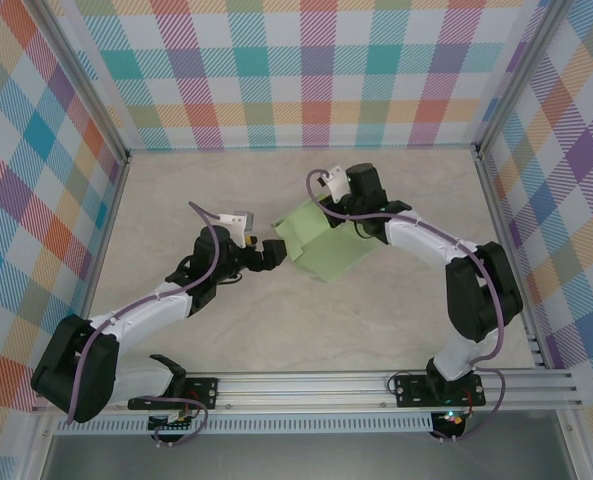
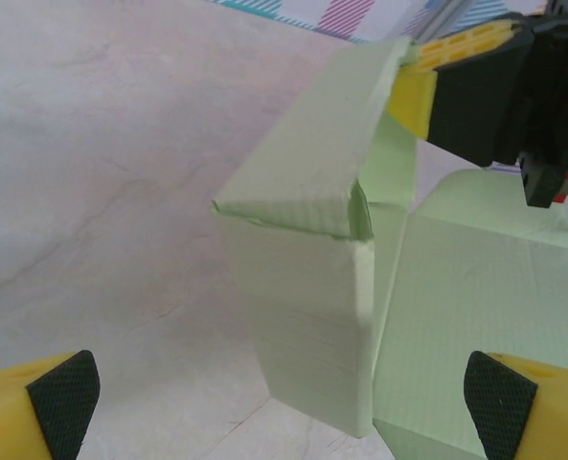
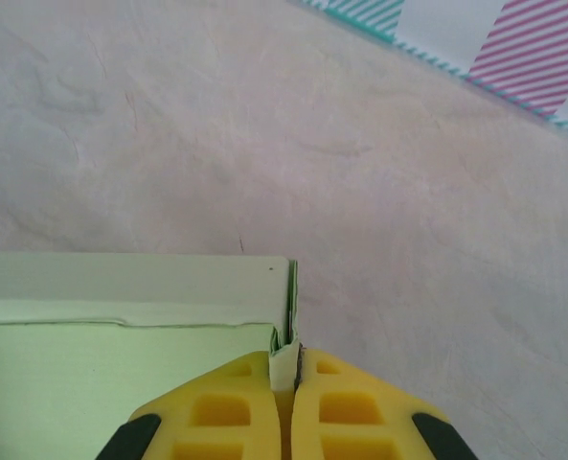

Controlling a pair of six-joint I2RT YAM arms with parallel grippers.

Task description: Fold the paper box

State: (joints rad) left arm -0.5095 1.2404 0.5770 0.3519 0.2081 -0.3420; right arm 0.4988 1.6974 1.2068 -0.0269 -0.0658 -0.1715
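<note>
The paper box is pale green card, partly folded, lying mid-table with one wall standing up. In the left wrist view that upright wall has a folded top flap, and a flat panel lies to its right. My right gripper is shut on the top edge of a thin wall of the box. From above, the right gripper sits at the box's far corner. My left gripper is open at the box's left side. In its own view the left gripper straddles the upright wall, with both pads well clear of it.
The beige tabletop lies around the box. Checked fabric walls enclose the back and both sides. An aluminium rail carrying the arm bases runs along the near edge.
</note>
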